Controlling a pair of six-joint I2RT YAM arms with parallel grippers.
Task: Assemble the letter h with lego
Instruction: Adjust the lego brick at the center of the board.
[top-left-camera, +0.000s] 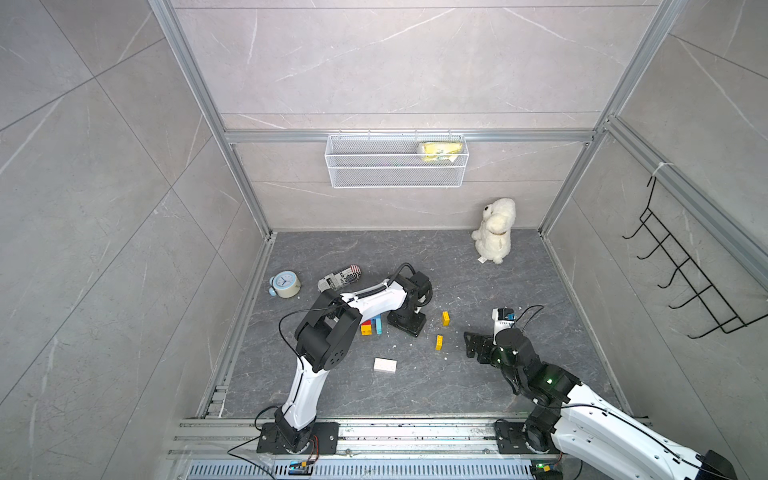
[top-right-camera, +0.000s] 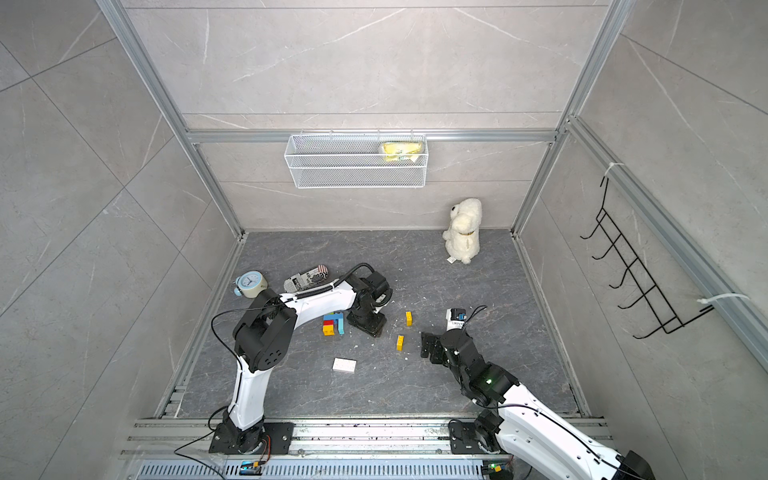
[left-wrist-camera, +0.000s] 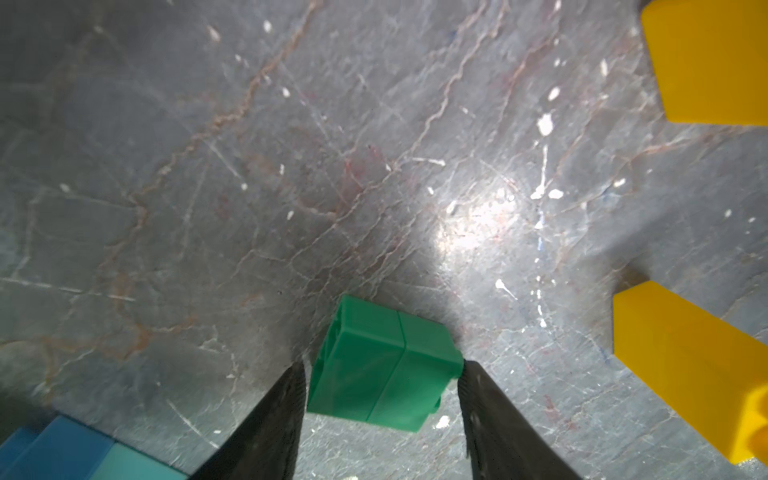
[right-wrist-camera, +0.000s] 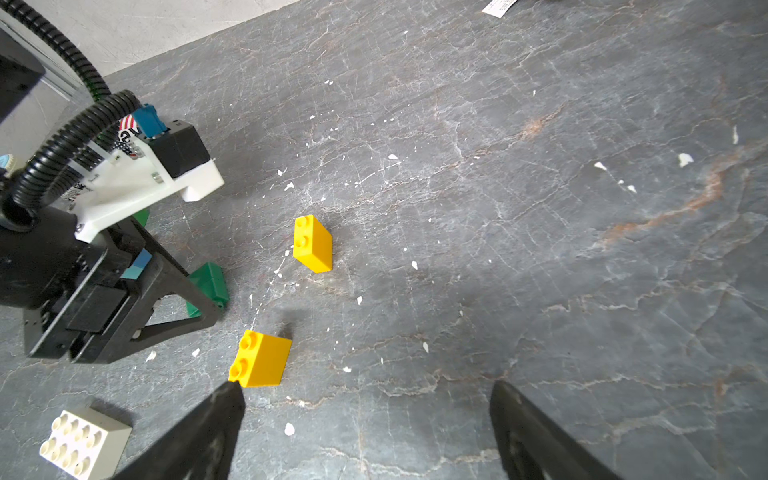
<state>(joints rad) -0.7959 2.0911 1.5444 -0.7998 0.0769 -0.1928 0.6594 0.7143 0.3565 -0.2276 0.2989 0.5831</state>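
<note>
A green lego brick (left-wrist-camera: 382, 365) lies on the grey floor between the fingers of my left gripper (left-wrist-camera: 380, 370). One finger (left-wrist-camera: 469, 382) touches its corner and the other is close to its opposite side. In both top views the gripper's body (top-left-camera: 408, 322) hides this brick. Beside it a joined cluster of red, blue, light blue and yellow bricks (top-right-camera: 332, 324) lies flat. Two yellow bricks (top-left-camera: 445, 318) (top-left-camera: 439, 343) and a white brick (top-left-camera: 385, 365) lie loose. My right gripper (right-wrist-camera: 365, 390) is open and empty, above the table to the right of the yellow bricks (right-wrist-camera: 262, 359).
A small clock (top-left-camera: 284, 284) and a printed can (top-left-camera: 340, 279) lie at the back left. A white plush toy (top-left-camera: 494, 230) sits at the back right. A wire basket (top-left-camera: 397, 160) hangs on the back wall and a black hook rack (top-left-camera: 685, 270) on the right wall.
</note>
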